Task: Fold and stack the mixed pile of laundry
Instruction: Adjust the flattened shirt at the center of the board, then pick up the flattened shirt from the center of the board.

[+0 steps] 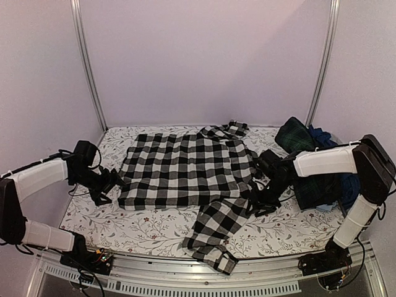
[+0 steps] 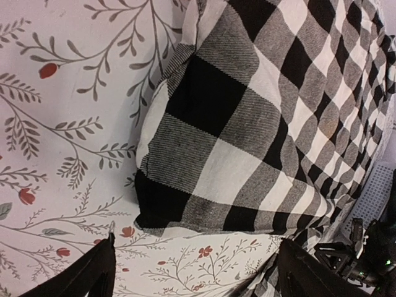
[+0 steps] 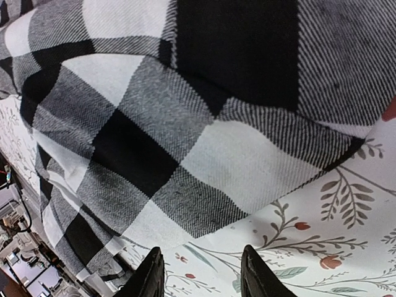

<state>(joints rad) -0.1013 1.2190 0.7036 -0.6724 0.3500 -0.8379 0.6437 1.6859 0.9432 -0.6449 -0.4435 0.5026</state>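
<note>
folding the checked shirt (image 1: 185,170) seems the job: left gripper (image 2: 198,247) and right gripper (image 3: 201,257) sit beside it, jaws spread, needing to pinch its edges.

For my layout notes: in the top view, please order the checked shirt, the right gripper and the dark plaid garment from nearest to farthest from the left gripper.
From the left gripper:
1. Checked shirt, just beside it.
2. Right gripper, across the shirt.
3. Dark plaid garment, far right.
</note>
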